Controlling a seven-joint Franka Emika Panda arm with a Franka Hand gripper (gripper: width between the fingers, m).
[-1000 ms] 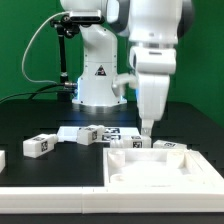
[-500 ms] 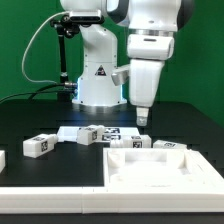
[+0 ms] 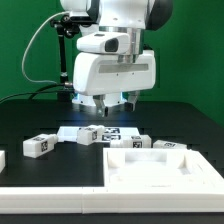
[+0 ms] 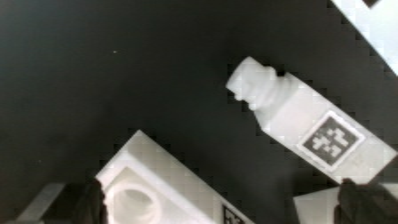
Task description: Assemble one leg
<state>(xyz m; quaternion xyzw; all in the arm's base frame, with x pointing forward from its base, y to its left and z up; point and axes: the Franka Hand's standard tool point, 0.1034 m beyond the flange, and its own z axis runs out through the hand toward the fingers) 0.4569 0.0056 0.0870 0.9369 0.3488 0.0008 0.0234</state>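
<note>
Several white legs with tag stickers lie in a row on the black table: one alone at the exterior view's left (image 3: 38,145), others close together (image 3: 92,135), (image 3: 135,140). My gripper (image 3: 113,104) hangs above the middle of the row, open and empty. In the wrist view one leg (image 4: 302,115) lies diagonally with its peg end and a tag showing. A corner of the white panel lies below the gap between my dark fingertips (image 4: 71,205). My gripper (image 4: 217,205) touches neither.
The large flat white panel with raised rims (image 3: 160,168) lies at the front, at the exterior view's right. The marker board (image 3: 70,130) lies behind the legs. A white part shows at the left edge (image 3: 2,158). The robot base (image 3: 95,85) stands behind.
My gripper has risen from beside the panel's far edge, swung toward the exterior view's left and turned at the wrist. It now hangs over the row of legs. The parts have not moved.
</note>
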